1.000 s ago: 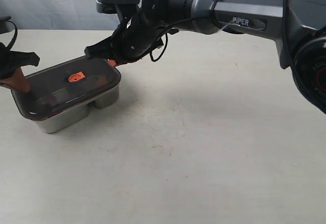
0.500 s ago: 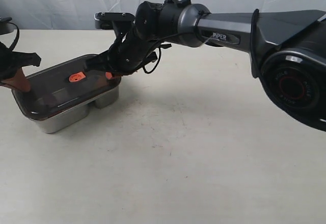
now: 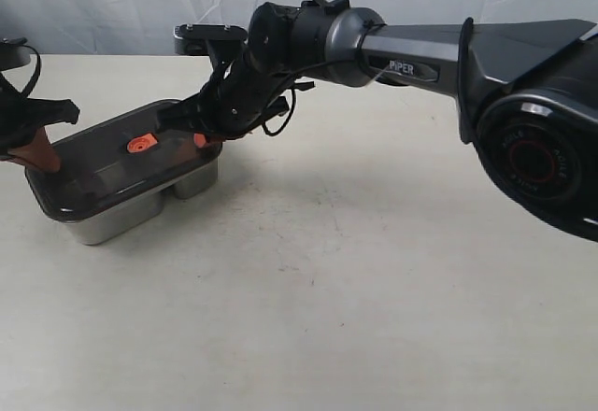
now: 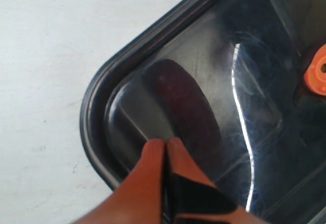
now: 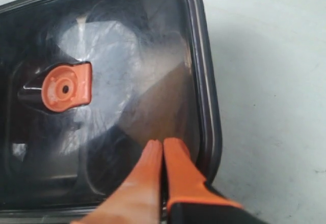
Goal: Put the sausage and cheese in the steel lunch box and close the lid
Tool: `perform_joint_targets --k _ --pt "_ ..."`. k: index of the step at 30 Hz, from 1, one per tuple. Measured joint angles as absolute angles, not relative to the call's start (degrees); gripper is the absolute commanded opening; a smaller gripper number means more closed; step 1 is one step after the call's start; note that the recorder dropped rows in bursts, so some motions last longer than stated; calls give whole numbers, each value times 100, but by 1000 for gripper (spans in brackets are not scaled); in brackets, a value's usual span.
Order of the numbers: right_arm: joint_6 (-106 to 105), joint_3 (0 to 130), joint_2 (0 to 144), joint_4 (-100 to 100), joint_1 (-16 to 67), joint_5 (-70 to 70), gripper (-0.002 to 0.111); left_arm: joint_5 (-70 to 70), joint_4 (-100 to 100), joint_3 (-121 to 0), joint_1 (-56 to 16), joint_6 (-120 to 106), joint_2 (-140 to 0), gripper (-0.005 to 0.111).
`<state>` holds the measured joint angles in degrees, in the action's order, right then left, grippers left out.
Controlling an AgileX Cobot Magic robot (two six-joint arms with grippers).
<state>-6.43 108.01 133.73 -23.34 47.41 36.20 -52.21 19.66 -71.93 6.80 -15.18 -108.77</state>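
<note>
The steel lunch box (image 3: pixel 112 222) stands at the table's left with the dark translucent lid (image 3: pixel 103 163) lying on it, orange valve tab (image 3: pixel 140 143) up. My left gripper (image 3: pixel 45 161) is shut, its orange tips (image 4: pixel 165 141) touching the lid (image 4: pixel 265 71) near its left corner. Through the lid there the sausage (image 4: pixel 186 107) shows as a dim dark-red oblong. My right gripper (image 3: pixel 199 138) is also shut, tips (image 5: pixel 163 142) resting on the lid (image 5: pixel 127 56) just inside its right rim. Under the lid there, a dull brownish patch, the cheese (image 5: pixel 163 99), shows faintly.
The right arm (image 3: pixel 420 51) stretches across the back of the table from the right, its base joint (image 3: pixel 537 159) large at the right edge. Bare pale tabletop (image 3: pixel 355 280) lies in front and to the right of the box. A grey backdrop (image 3: pixel 112 0) closes the far side.
Over the last second the right arm swung and its fingertips settled slightly lower on the lid's right end. The left gripper barely shifted. Both stayed shut.
</note>
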Motion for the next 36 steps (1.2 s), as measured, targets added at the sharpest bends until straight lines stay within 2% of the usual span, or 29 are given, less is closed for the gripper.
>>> perform_joint_targets --k 20,27,31,36 --pt "-588 10850 13416 -2402 4731 3822 -1 -5218 2153 -7193 712 -1526 -10908 0" --pt "-560 10850 13359 -2255 4731 3844 -1 -4973 2761 -7149 712 -2047 -10838 0" --pt "-517 10772 12924 -1776 4742 4019 -1 -4740 2824 -7087 712 -2219 -10305 0" --pt "-451 10759 11818 -1029 4751 4397 -1 -4348 2934 -7066 712 -2517 -8940 0"
